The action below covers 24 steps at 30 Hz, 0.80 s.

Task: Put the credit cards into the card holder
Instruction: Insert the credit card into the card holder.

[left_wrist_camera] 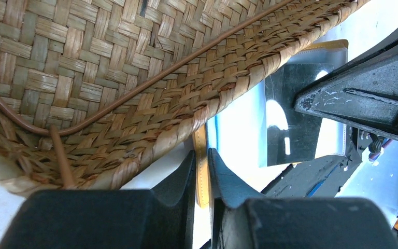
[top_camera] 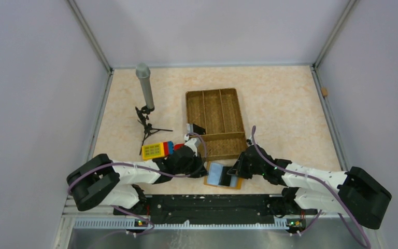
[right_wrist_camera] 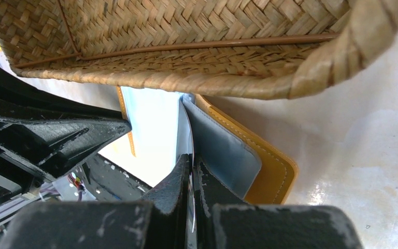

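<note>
Here the left hand (left_wrist_camera: 202, 158) pinches the flat tan card holder (top_camera: 217, 174) (blue-lined)

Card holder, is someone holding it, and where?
Yes. The left gripper pinches the card holder by its tan edge. The right gripper grips a dark card by its edge.

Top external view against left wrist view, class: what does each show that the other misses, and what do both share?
Only the top external: the grey cylinder on a tripod, the yellow toy block, and the woven tray with all its dividers. Only the left wrist: the left claw pinching the card holder by its tan edge, and glare on the dark card. Both: the tray, the card holder and the right claw over it.
</note>
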Each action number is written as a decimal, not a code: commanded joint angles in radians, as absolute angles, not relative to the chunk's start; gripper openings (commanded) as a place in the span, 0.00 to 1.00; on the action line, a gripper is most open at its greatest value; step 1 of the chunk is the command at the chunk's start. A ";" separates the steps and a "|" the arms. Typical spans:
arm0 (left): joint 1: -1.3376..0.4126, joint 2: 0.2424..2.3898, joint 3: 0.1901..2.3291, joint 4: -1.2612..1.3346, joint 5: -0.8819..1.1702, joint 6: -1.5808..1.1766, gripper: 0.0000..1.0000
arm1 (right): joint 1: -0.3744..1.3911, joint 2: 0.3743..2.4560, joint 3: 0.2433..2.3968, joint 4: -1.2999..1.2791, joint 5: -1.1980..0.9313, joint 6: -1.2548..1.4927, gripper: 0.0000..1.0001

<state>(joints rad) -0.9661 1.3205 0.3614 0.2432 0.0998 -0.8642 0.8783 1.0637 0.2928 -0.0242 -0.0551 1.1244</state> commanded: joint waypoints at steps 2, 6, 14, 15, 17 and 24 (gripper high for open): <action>-0.982 1.372 0.360 0.161 0.074 -0.831 0.13 | 0.871 1.097 0.254 -0.104 -0.075 1.119 0.00; -0.982 1.375 0.360 0.161 0.071 -0.833 0.09 | 0.872 1.056 0.257 -0.161 -0.059 1.126 0.00; -0.982 1.390 0.362 0.175 0.085 -0.828 0.07 | 0.872 1.075 0.220 -0.095 -0.064 1.145 0.00; -0.982 1.391 0.364 0.177 0.087 -0.827 0.06 | 0.872 1.091 0.228 -0.094 -0.060 1.138 0.00; -0.981 1.391 0.364 0.180 0.090 -0.823 0.05 | 0.872 1.120 0.241 -0.084 -0.058 1.126 0.00; -0.985 1.396 0.365 0.190 0.103 -0.817 0.02 | 0.873 1.204 0.264 -0.007 -0.066 1.109 0.00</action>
